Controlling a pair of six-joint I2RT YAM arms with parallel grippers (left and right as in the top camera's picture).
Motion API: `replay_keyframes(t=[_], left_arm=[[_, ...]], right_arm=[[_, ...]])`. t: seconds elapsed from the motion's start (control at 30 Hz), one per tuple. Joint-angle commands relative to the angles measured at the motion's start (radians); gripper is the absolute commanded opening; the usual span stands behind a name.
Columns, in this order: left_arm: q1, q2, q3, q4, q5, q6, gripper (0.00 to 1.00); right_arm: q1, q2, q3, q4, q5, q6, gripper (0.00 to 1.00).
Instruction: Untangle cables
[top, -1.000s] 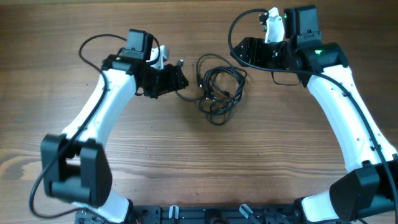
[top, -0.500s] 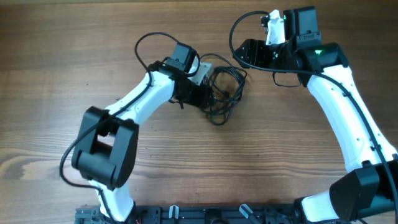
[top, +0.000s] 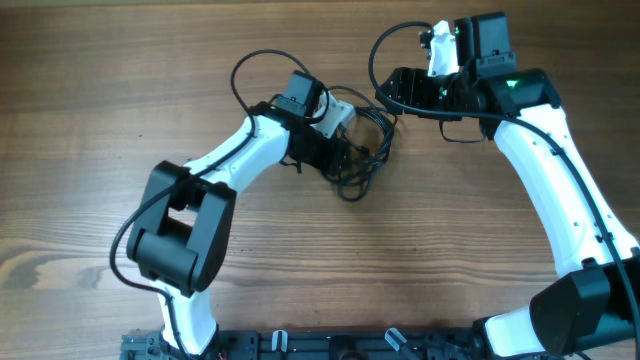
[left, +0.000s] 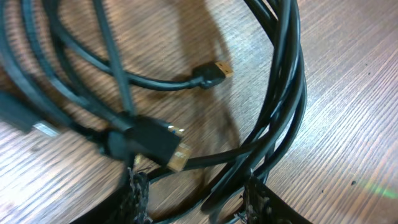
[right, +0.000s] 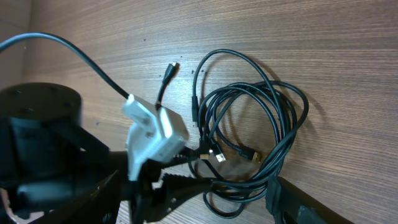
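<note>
Cables (top: 362, 150): bundled in tangled loops on the wooden table (top: 100, 110), upper centre. Left gripper (left: 194, 188): fingers apart, straddling several strands of the bundle. Right gripper (right: 229, 186): fingers spread, empty, near the bundle.

No lettering, label, brand, number or sign is legible on the cables (left: 289, 81), arms (top: 545, 160) or counter (top: 100, 100).
</note>
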Motion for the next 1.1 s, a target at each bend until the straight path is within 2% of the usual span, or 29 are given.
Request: replay_keyframes(t=[0.0,0.2,0.23,0.27,0.3,0.43,0.5,0.57,0.7,0.8,0.9,1.07], left_arm=[[-0.026,0.045,0.001,0.014,0.011,0.023,0.47],[-0.034,0.050,0.001,0.036,0.011,0.022,0.31],[-0.039,0.051,0.001,0.039,0.007,0.021,0.23],[-0.041,0.051,0.001,0.038,-0.001,0.016,0.08],[-0.041,0.051,0.001,0.039,-0.016,-0.009,0.04],[-0.014,0.011,0.023,0.028,-0.016,-0.178,0.04],[0.021,-0.055,0.062,-0.002,0.005,-0.307,0.04],[0.063,-0.143,0.103,-0.008,0.060,-0.477,0.04],[0.116,-0.282,0.114,0.070,0.134,-0.715,0.04],[0.132,-0.351,0.114,0.100,0.136,-0.790,0.04],[0.131,-0.378,0.114,0.121,0.136,-0.802,0.04],[0.131,-0.379,0.114,0.126,0.136,-0.843,0.04]], right_arm=[[-0.002,-0.009,0.012,-0.002,0.015,0.003,0.76],[-0.002,-0.009,0.012,-0.001,0.015,0.003,0.76],[-0.002,-0.009,0.012,-0.001,0.016,0.003,0.76],[-0.002,-0.009,0.012,-0.001,0.021,0.002,0.76],[-0.002,-0.009,0.012,-0.002,0.031,0.002,0.76],[-0.002,-0.009,0.012,0.008,0.034,0.001,0.76],[-0.002,-0.009,0.012,0.012,0.033,0.002,0.75],[0.000,-0.009,0.012,0.016,0.032,0.004,0.68],[0.000,-0.009,0.012,0.017,-0.001,0.001,0.68],[0.000,-0.009,0.012,0.049,-0.130,-0.029,0.68],[0.000,-0.009,0.012,0.142,-0.299,-0.017,0.68],[0.000,-0.009,0.012,0.172,-0.283,0.096,0.68]])
